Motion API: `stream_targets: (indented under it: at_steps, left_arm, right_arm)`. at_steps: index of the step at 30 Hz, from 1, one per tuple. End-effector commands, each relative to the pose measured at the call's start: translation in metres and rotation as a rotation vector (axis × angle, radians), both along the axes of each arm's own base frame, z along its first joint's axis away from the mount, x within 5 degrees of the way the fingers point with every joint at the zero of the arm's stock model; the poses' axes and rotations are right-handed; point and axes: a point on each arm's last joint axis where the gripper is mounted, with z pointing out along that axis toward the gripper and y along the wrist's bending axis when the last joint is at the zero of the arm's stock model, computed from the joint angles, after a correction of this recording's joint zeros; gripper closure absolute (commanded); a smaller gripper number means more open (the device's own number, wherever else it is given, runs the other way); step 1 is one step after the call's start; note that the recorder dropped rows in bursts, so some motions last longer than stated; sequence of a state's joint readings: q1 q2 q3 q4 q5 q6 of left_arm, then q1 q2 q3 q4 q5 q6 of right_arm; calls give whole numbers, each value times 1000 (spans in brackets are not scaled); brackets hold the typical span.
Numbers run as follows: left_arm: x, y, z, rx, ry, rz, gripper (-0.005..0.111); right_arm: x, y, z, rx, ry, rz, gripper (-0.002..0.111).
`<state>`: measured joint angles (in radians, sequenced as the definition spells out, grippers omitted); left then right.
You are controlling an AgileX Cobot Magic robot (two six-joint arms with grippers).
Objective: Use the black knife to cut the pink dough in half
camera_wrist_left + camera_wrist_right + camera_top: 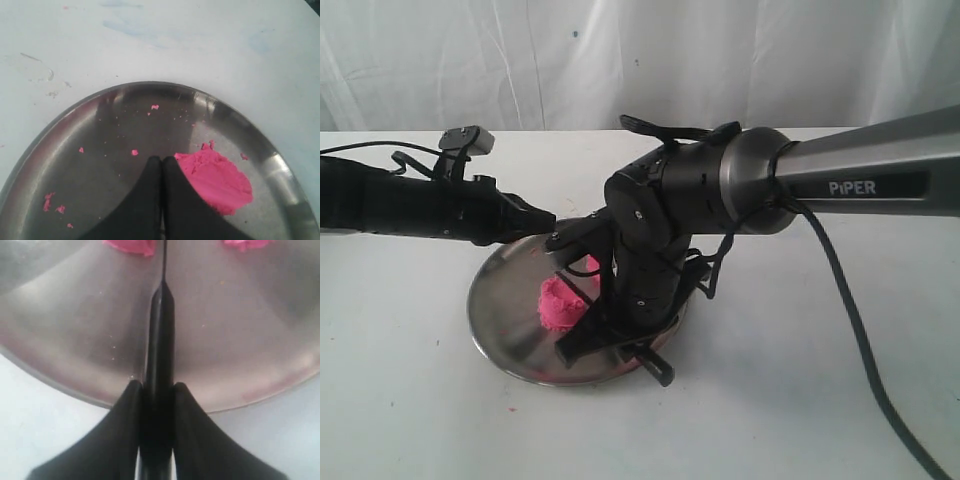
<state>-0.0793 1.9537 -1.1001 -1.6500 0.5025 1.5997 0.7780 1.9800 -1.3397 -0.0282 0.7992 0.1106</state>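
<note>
Right pincer (155,390) grasping the black knife (159,340) between two pink dough lumps (560,303) on a steel plate (500,320) mid-table (410,400); left pincer (161,161) clenched, apparently beside one lump.

the steel plate (495,330) sits mid-desk, and over its right half the right gripper (620,345) stands clamped on the black knife (159,340), with its thick arm (840,180) barring the way in from the desk's right edge. the left gripper (542,218), its fingers pressed together, hangs over the plate's far-left rim just beside the pink dough (560,303), so the dough is hemmed in on both sides. bare desk lies along the near edge and toward the near left corner, though a cable (860,340) trails across the near right corner.
</note>
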Motion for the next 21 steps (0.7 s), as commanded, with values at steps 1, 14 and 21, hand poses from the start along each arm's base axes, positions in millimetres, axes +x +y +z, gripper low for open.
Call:
stream_targets:
  at_steps: [1, 14, 21]
  left_arm:
    - [-5, -1, 21, -7, -35, -10, 107]
    - [-23, 8, 51, 50, -92, 65, 107]
    - [-35, 9, 70, 40, -133, 72, 107]
  right_arm:
    - [-4, 3, 4, 38, 15, 39, 108]
    - [-15, 14, 4, 12, -8, 97, 108]
    - [-9, 7, 4, -65, -67, 86, 108]
